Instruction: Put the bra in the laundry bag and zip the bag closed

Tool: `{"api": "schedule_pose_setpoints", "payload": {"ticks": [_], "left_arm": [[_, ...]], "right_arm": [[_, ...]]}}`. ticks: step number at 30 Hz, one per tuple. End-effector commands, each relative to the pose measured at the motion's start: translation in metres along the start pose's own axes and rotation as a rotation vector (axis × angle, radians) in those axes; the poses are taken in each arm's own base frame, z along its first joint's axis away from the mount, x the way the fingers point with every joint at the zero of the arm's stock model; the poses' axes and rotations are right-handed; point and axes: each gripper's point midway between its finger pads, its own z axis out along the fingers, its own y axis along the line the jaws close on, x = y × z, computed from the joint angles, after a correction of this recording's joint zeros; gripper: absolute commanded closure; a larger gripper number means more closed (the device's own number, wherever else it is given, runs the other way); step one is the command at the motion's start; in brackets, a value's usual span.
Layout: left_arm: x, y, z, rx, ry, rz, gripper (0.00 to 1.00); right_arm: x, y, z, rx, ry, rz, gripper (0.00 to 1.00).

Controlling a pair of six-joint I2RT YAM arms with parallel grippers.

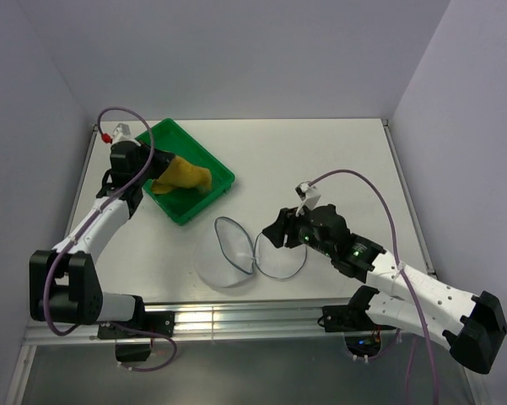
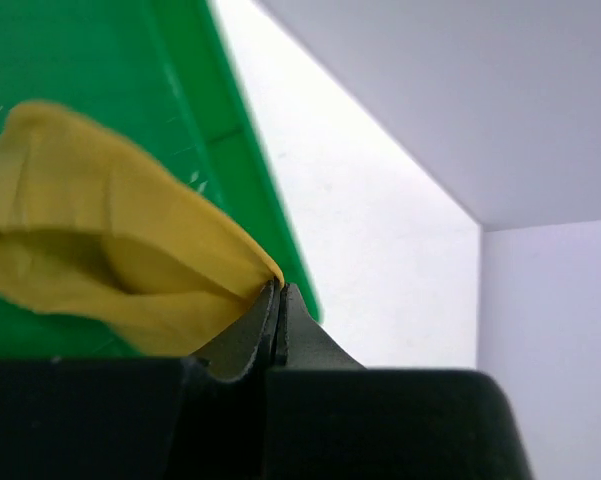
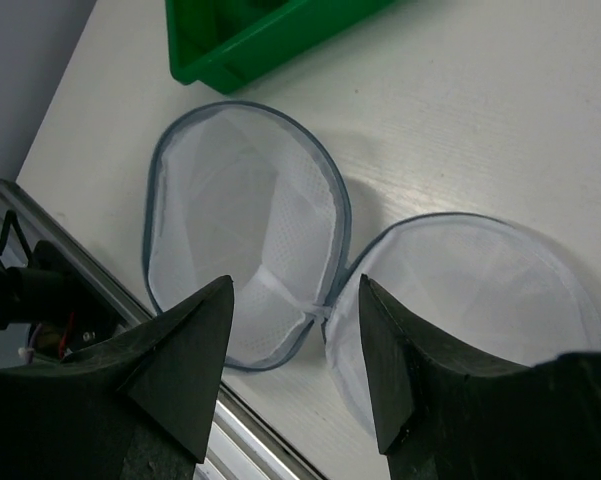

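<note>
While the left gripper (image 2: 277,300) was pinched shut on the bra (image 2: 110,240) over the tray (image 2: 240,130), a slow, high lift seemed wise, toward the open laundry bag (image 3: 245,230) below the right gripper (image 3: 292,295), its jaws apart.

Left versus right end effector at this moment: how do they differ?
Grip: the left end effector is shut on a fold of the bra; the right end effector is open and holds nothing.
Place: the left one is over the green tray; the right one hovers over the laundry bag, which lies unzipped and spread in two halves.
Shared: both have dark, two-finger jaws.
</note>
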Motion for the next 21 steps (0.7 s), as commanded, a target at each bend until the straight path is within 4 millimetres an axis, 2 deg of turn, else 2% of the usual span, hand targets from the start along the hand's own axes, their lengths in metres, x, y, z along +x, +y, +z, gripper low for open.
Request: {"api": "schedule_pose_setpoints", "payload": {"ticks": [1,5,9,10,12,13,15,16,17,18,19,21], "left_arm": [[-0.022,-0.048,-0.025,0.134,-0.03,0.04,1.0],[-0.029,-0.072,-0.047,0.207,-0.029,0.061,1.0],[-0.034,-0.094,-0.077,0.28,-0.039,0.082,1.0],[-0.032,-0.096,-0.082,0.29,-0.028,0.086,1.0],[-0.035,-0.107,-0.098,0.328,-0.038,0.099,1.0],[-0.034,-0.11,-0.104,0.34,-0.03,0.103,1.0],[-0.038,-0.126,-0.121,0.395,-0.041,0.117,1.0],[-0.039,-0.132,-0.127,0.417,-0.042,0.124,1.0],[-0.042,-0.146,-0.14,0.465,-0.043,0.14,1.0],[-0.04,-0.149,-0.145,0.471,-0.025,0.146,1.0],[-0.039,-0.154,-0.151,0.492,-0.018,0.162,1.0],[-0.036,-0.172,-0.17,0.564,0.009,0.188,1.0]], "right_arm": [[-0.044,0.031,-0.003,-0.084,-0.11,-0.068,0.39],[-0.068,0.065,-0.012,-0.214,-0.144,-0.169,0.35],[-0.085,0.083,-0.01,-0.267,-0.153,-0.25,0.28],[-0.096,0.093,-0.012,-0.292,-0.173,-0.285,0.26],[-0.097,0.104,-0.008,-0.343,-0.149,-0.329,0.22],[-0.11,0.115,-0.011,-0.369,-0.177,-0.376,0.21],[-0.118,0.126,-0.006,-0.403,-0.175,-0.421,0.2],[-0.131,0.137,-0.009,-0.43,-0.207,-0.47,0.18],[-0.135,0.144,-0.01,-0.454,-0.21,-0.496,0.17],[-0.132,0.148,-0.004,-0.477,-0.186,-0.537,0.16],[-0.146,0.158,-0.009,-0.494,-0.212,-0.56,0.16],[-0.151,0.164,-0.007,-0.494,-0.204,-0.575,0.15]]}}
